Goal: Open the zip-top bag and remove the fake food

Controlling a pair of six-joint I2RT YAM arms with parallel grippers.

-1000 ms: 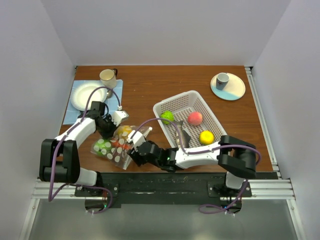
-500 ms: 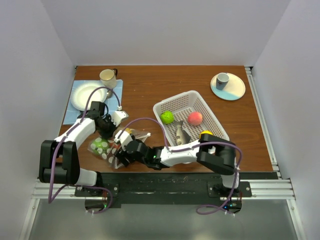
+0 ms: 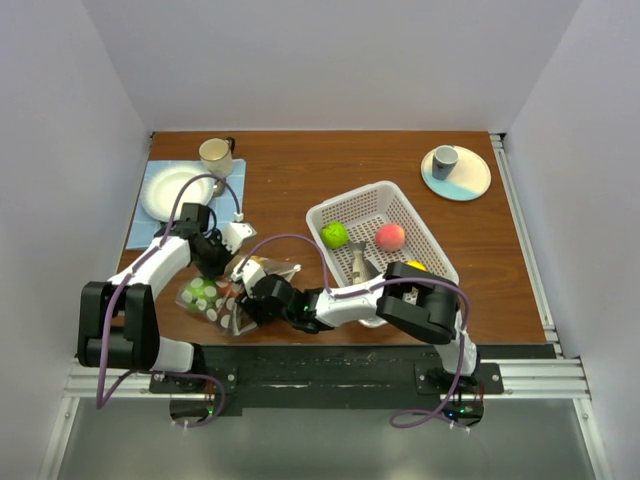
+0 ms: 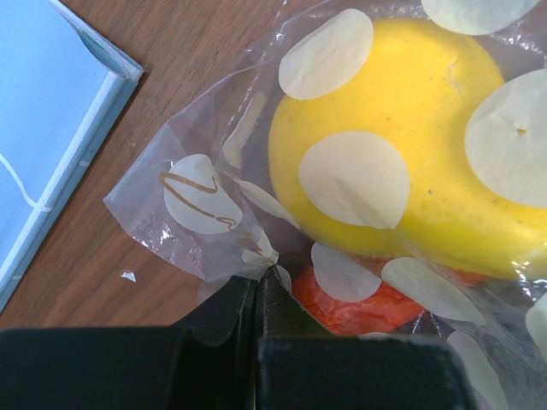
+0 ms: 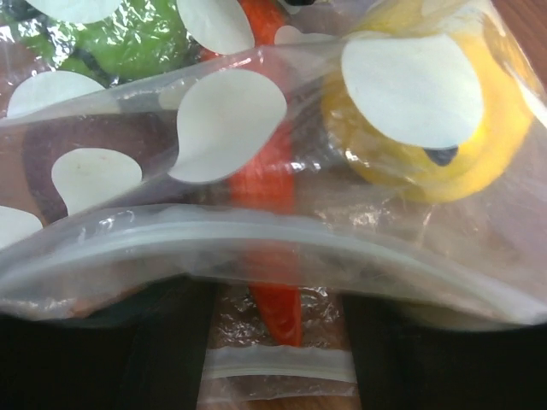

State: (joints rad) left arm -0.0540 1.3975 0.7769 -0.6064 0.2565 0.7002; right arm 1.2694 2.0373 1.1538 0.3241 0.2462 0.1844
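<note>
**Bag open, still full**

Near-left on the table (image 3: 300,165), the bag (image 3: 212,300) lies long axis left-right, its mouth apparently facing near-right. The right claw (image 5: 273,346) stands part-open at that mouth, the carrot (image 5: 272,171) tip between its fingers, probably ungripped. Yellow fruit (image 4: 402,128) and green fruit (image 5: 128,43) wait inside. The left claw (image 4: 259,286) is pinched tight on a far corner. Beyond, the basket (image 3: 350,200) holds other toy food.

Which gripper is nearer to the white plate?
Left. The left gripper pinches the zip-top bag by its far corner, just short of the plate; the right gripper is at its nearer edge.
</note>
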